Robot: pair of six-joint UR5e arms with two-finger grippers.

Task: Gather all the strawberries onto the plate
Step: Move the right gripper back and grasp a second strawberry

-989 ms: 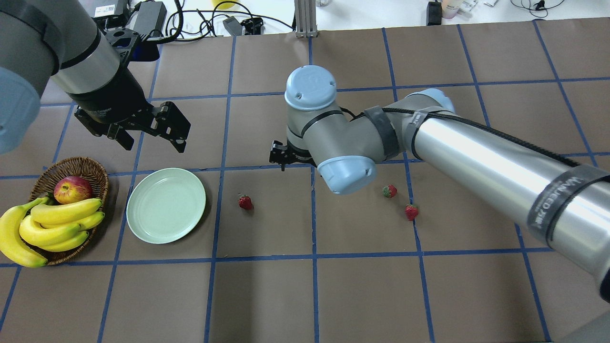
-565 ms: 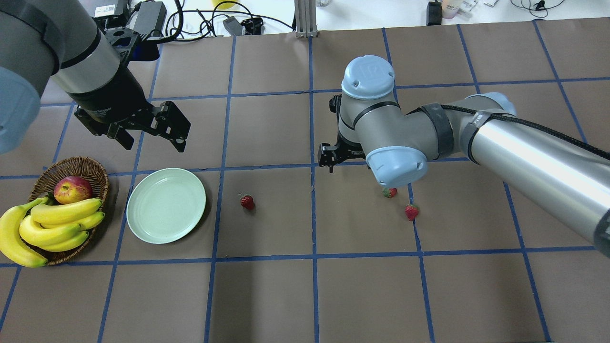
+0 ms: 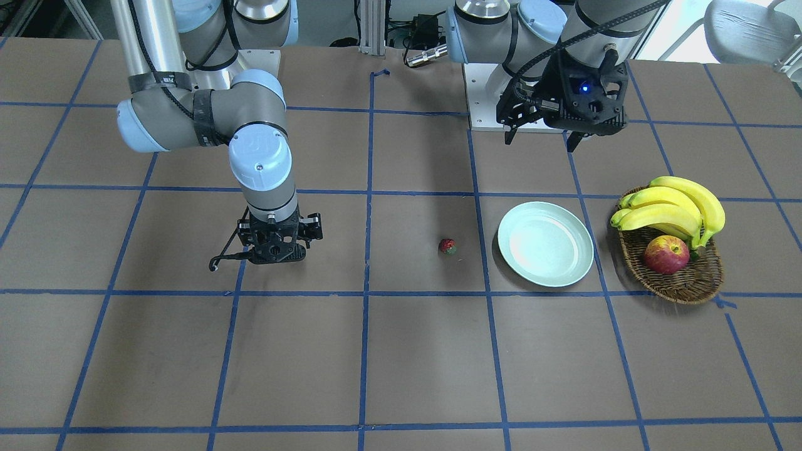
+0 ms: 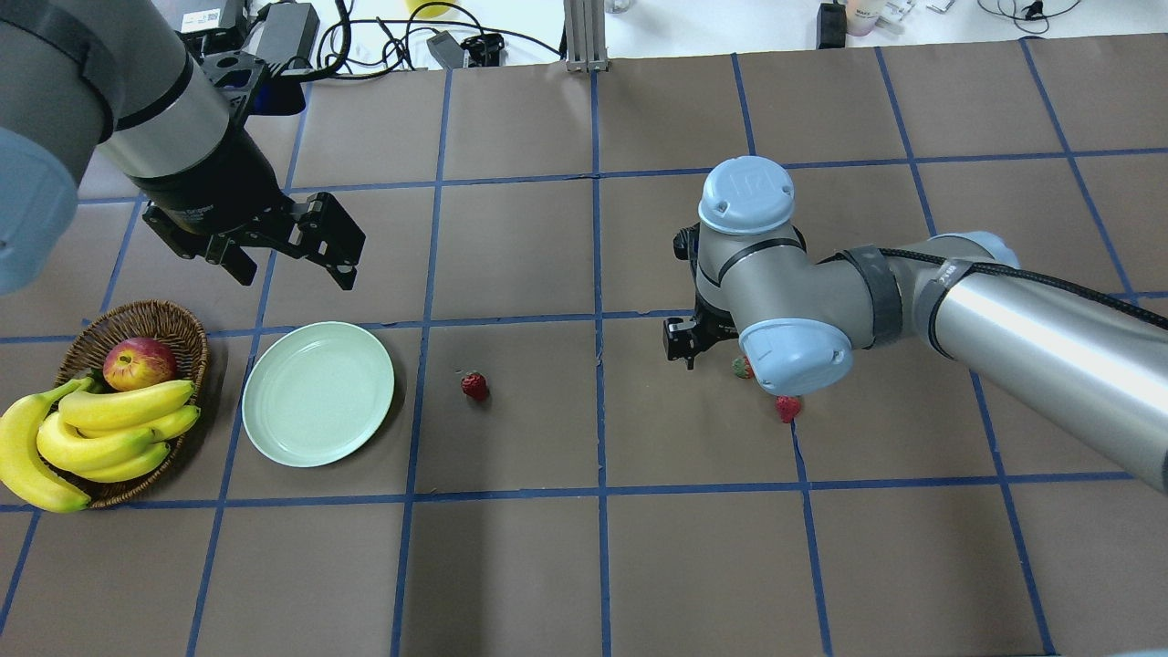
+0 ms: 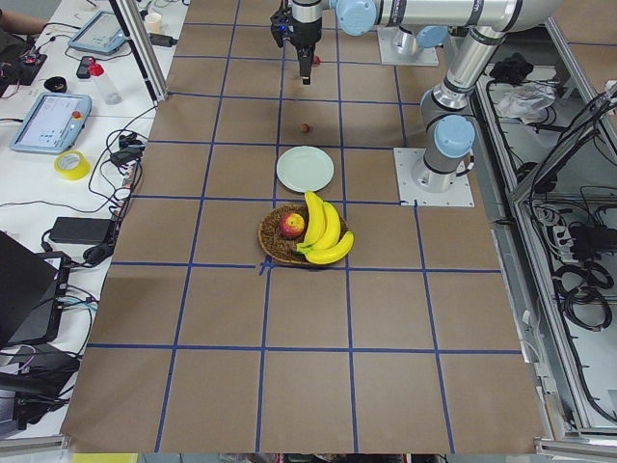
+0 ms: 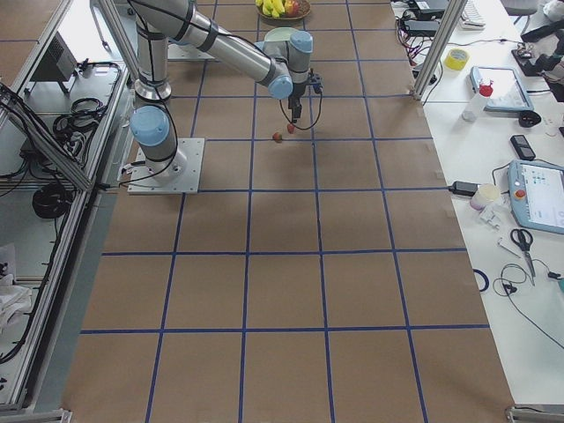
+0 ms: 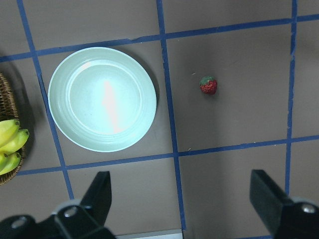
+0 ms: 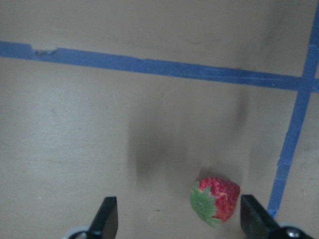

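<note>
Out on the brown surface point(image 4: 511, 566), none on the plate point(image 4: 318, 393) yet: a lone strawberry point(image 4: 474, 386) near the plate's rim, two more strawberries point(image 4: 787, 407) close together and well apart from it. Low over one of that pair, right claw point(image 8: 178, 209) spread open, the berry point(image 8: 215, 198) showing between its fingers, nothing gripped. Raised above the surface behind the plate, left claw point(image 7: 182, 194) wide open and empty; just beside the plate's other edge, a wicker basket point(image 4: 178, 317) of bananas point(image 4: 119, 406) and an apple point(image 4: 140, 362).
</note>
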